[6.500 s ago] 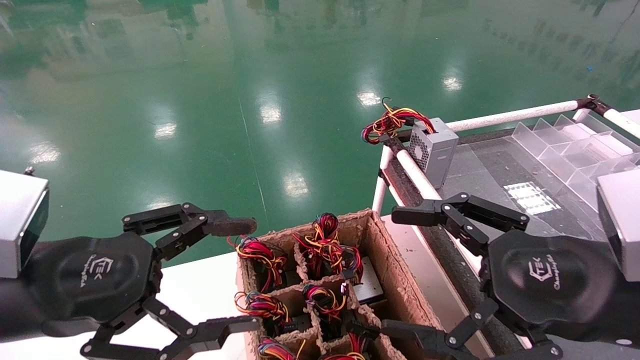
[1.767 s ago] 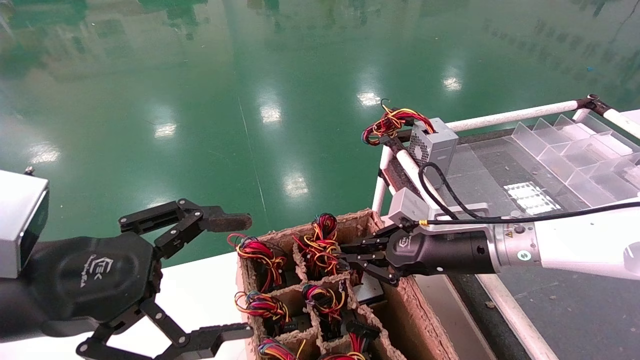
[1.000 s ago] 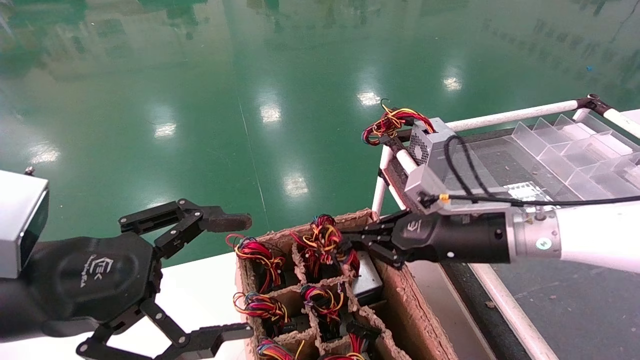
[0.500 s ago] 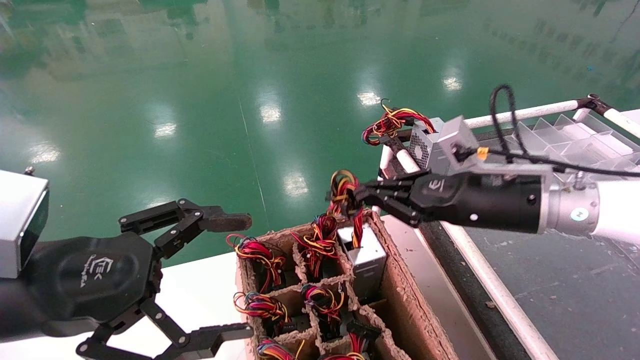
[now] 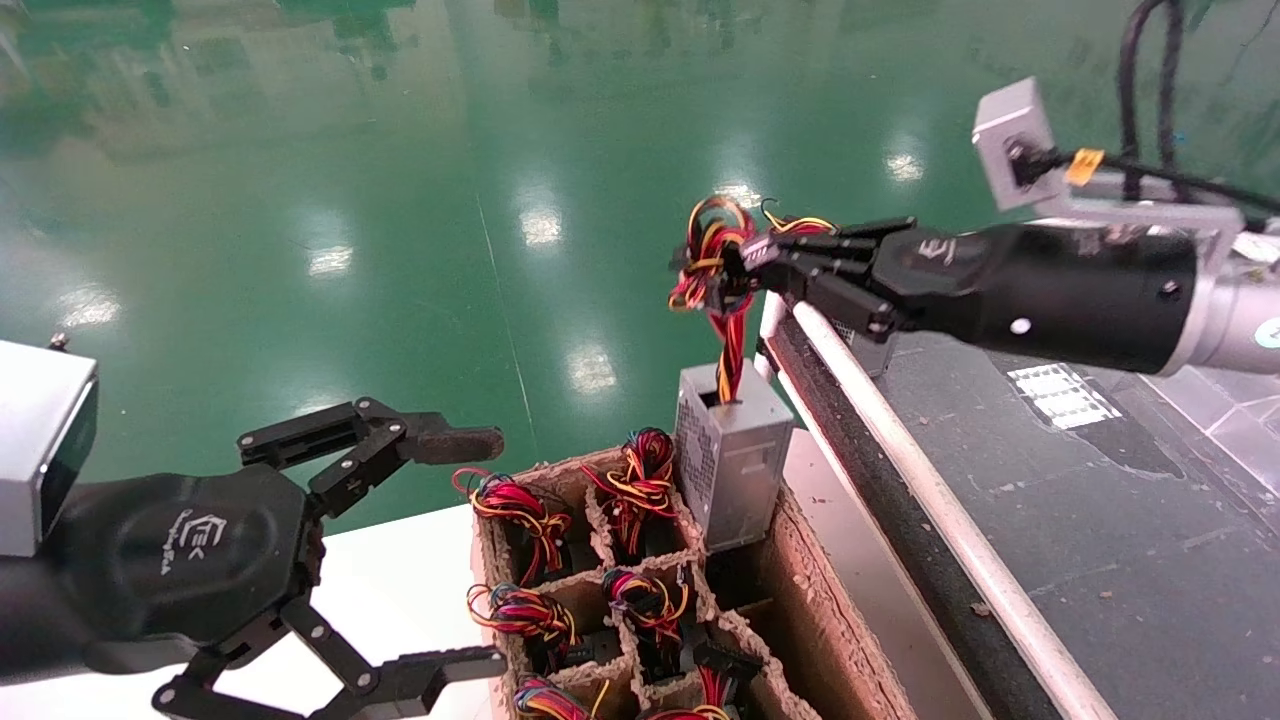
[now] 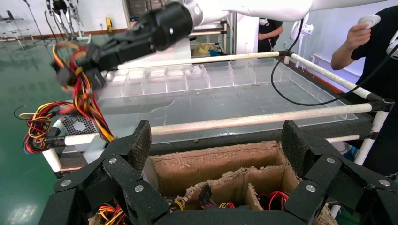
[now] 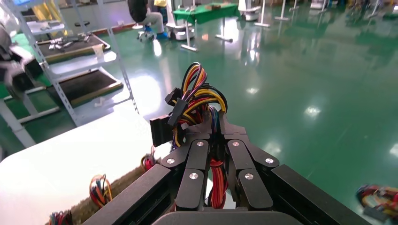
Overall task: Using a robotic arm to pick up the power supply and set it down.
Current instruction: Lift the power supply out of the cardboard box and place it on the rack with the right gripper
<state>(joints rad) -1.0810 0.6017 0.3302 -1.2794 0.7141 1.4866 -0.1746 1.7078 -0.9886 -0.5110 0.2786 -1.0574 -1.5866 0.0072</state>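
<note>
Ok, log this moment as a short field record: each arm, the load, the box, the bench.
right gripper: jaws shut on the wire bundle, held above the cardboard box
power supply: hanging upright by its wires, lower end at the box rim level, not set down
left gripper: jaws open, empty, idle beside the box over the white table
box cells: other wire-topped units inside
bench: dark mat, white rail; another grey unit sits at its corner
</note>
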